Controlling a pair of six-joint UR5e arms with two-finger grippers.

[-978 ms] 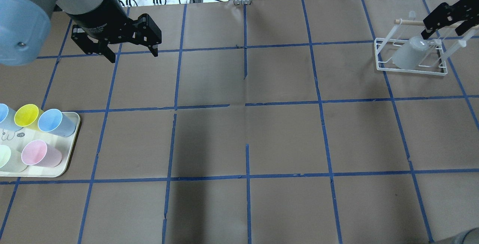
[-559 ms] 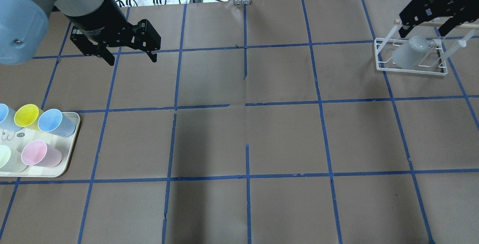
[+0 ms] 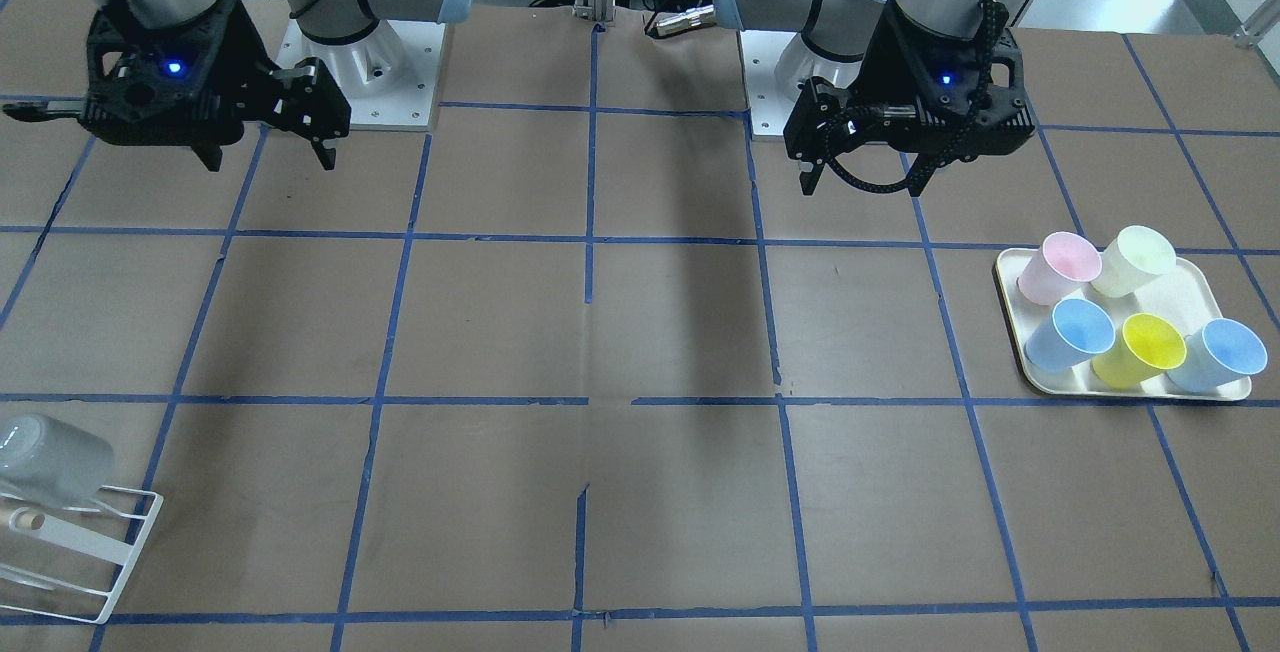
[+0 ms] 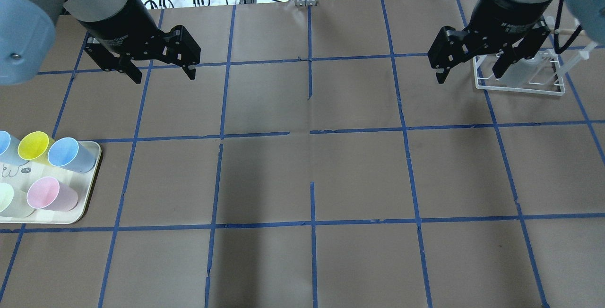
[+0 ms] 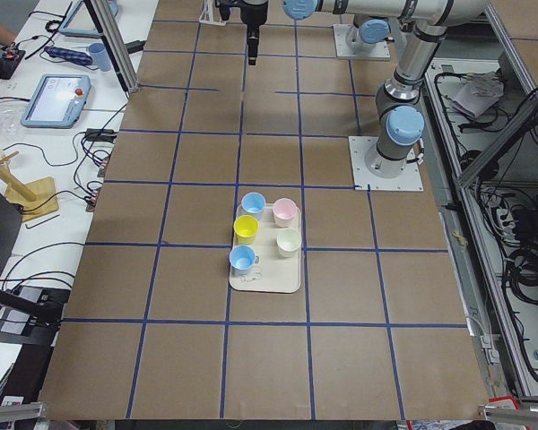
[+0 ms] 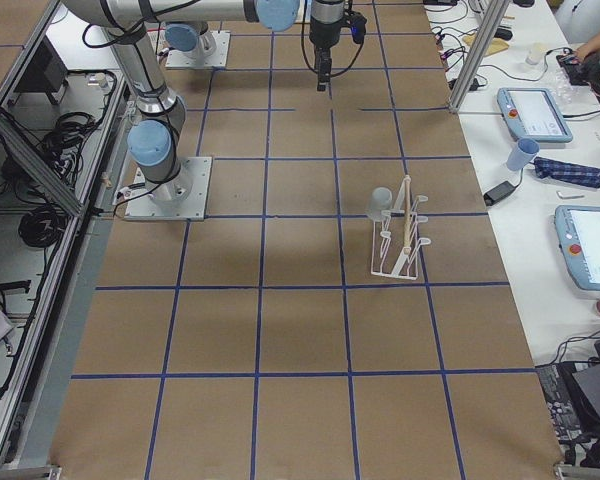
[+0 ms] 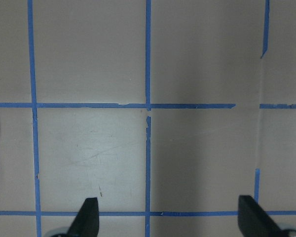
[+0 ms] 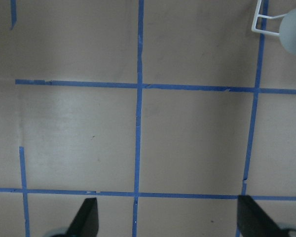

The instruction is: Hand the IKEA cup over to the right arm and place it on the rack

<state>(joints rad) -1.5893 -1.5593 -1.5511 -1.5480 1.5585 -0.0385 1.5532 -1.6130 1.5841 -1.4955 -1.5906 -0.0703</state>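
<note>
The pale grey IKEA cup (image 4: 523,71) lies tilted on the white wire rack (image 4: 520,90) at the far right, partly hidden by my right gripper. It also shows in the front view (image 3: 50,460) on the rack (image 3: 122,554), and in the right wrist view's top right corner (image 8: 295,32). My right gripper (image 4: 468,74) is open and empty, raised just left of the rack; its fingers (image 8: 86,219) stand wide apart. My left gripper (image 4: 163,74) is open and empty, raised over the far left of the table, fingers (image 7: 86,219) wide apart.
A cream tray (image 4: 90,194) at the left edge holds several coloured cups: light blue, yellow, pink and a pale one. It also shows in the front view (image 3: 1130,392). Brown paper with a blue tape grid covers the table. Cables lie beyond the far edge.
My right gripper has moved off the rack, leftward and toward the table's middle, open and empty, leaving the cup on the rack. My left gripper has barely shifted.
</note>
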